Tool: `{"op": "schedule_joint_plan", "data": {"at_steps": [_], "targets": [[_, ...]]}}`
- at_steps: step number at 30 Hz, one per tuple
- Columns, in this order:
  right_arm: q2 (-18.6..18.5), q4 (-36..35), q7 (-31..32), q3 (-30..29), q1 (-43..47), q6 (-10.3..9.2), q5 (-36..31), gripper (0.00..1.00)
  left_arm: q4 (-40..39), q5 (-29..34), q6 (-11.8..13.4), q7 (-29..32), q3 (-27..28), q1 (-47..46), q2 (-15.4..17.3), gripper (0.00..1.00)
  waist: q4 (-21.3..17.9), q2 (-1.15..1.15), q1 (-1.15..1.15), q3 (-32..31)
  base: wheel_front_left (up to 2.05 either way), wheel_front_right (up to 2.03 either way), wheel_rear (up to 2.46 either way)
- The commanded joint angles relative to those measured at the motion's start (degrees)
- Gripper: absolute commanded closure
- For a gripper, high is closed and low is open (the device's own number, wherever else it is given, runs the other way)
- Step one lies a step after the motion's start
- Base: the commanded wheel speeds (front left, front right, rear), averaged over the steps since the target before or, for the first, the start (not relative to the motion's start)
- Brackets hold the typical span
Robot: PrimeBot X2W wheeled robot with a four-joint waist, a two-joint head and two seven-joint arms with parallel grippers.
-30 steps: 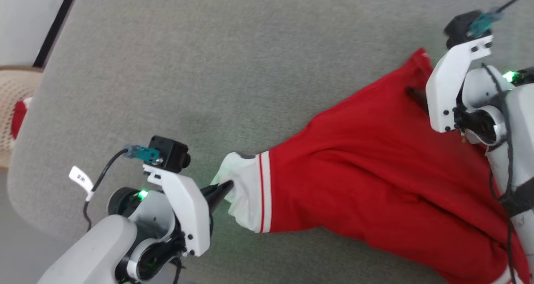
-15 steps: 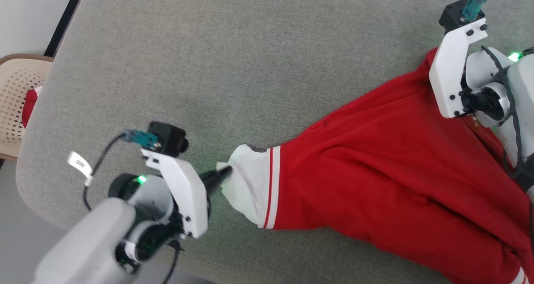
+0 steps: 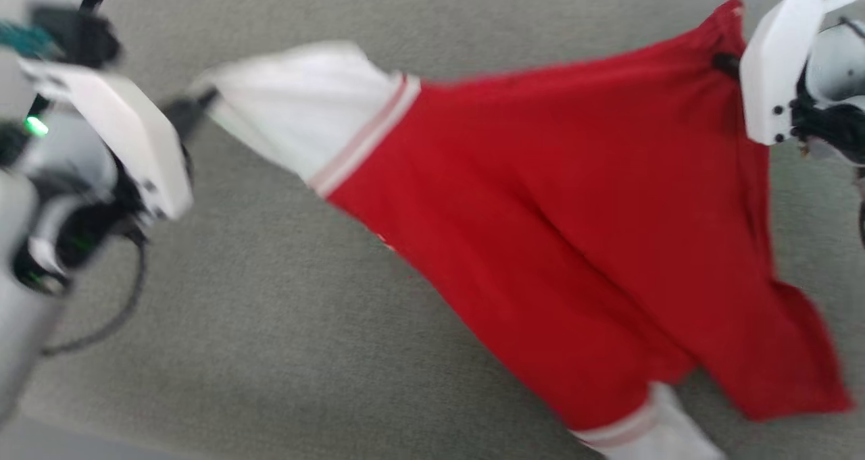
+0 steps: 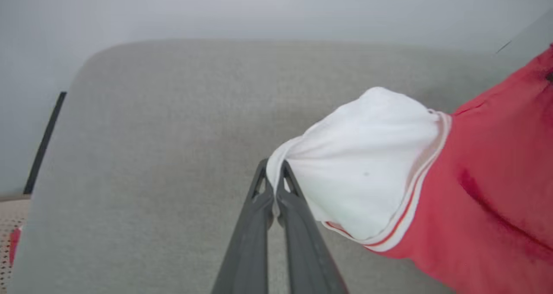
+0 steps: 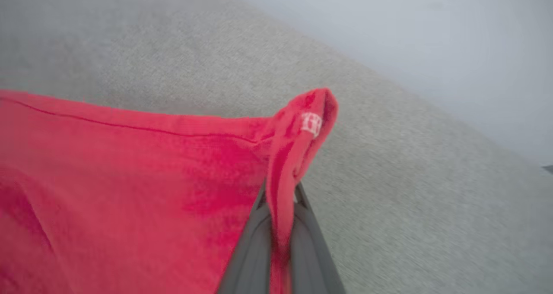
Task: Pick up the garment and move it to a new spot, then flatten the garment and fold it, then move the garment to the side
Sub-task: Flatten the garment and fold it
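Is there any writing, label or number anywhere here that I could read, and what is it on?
Nothing here can be read as text.
Small white patch on the pinched red corner of the garment, right wrist view: it may carry marks, but it is too blurred to read.
Head view: motion-blurred, no lettering legible.

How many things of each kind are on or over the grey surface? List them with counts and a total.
garment: 1
end effectors: 2, the left end effector and the right end effector, both shut on the garment
total: 3
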Motion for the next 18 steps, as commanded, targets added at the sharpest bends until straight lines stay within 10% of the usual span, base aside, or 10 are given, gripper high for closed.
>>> {"op": "schedule_joint_plan", "data": {"at_steps": [1, 18], "targets": [[-1.0, -1.8, -0.3, -0.4, 0.8, -0.12, 0.4, 1.00, 0.8, 0.7, 0.2, 0.7, 0.9, -2.8, 1.1, 1.00, -2.3, 0.00, 0.00, -2.0, 0.00, 0.00, 0.00], [2.5, -8.6, -1.0, -11.8, -3.2, -0.13, -4.9, 1.00, 14.8, 9.5, -5.3, 0.1, -1.2, -26.1, -1.9, 1.00, -8.5, 0.00, 0.00, -6.2, 0.00, 0.00, 0.00]]}}
